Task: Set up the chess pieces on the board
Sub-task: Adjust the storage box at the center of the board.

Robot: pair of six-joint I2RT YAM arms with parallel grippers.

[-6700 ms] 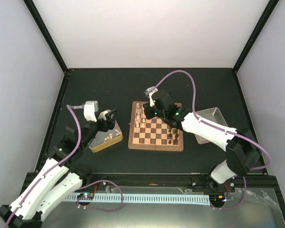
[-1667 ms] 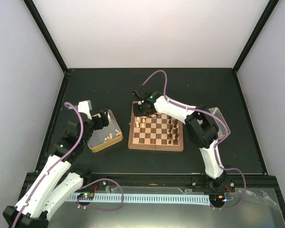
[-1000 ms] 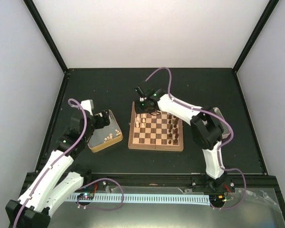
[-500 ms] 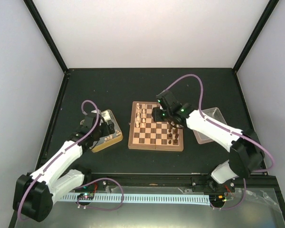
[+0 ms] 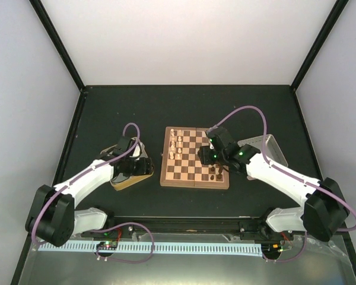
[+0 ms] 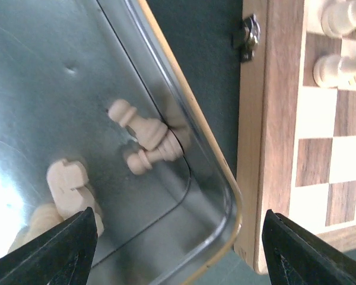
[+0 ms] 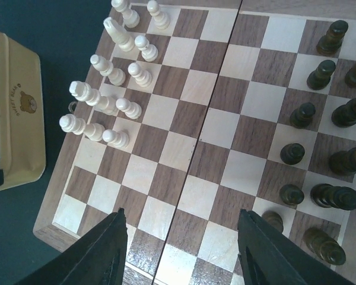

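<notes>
Dark worktop (image 5: 184,110) is walled by pale panels on three sides. Left claw (image 6: 178,237) is held spread, nothing pinched, above the rounded corner of the gold tin (image 6: 197,133). Two pale pawns (image 6: 143,135) are seen lying in contact against the tin wall; a pale knight (image 6: 68,181) lies near one finger. A narrow strip of worktop separates tin rim from board (image 6: 277,130) edge. Right claw (image 7: 183,237) is held spread, nothing gripped, over bare middle squares. Pale chess pieces (image 7: 115,77) are ranked along one side, dark pieces (image 7: 320,148) along the opposite side, open files between. A grey tray (image 5: 267,145) is noted near the board's right edge.
</notes>
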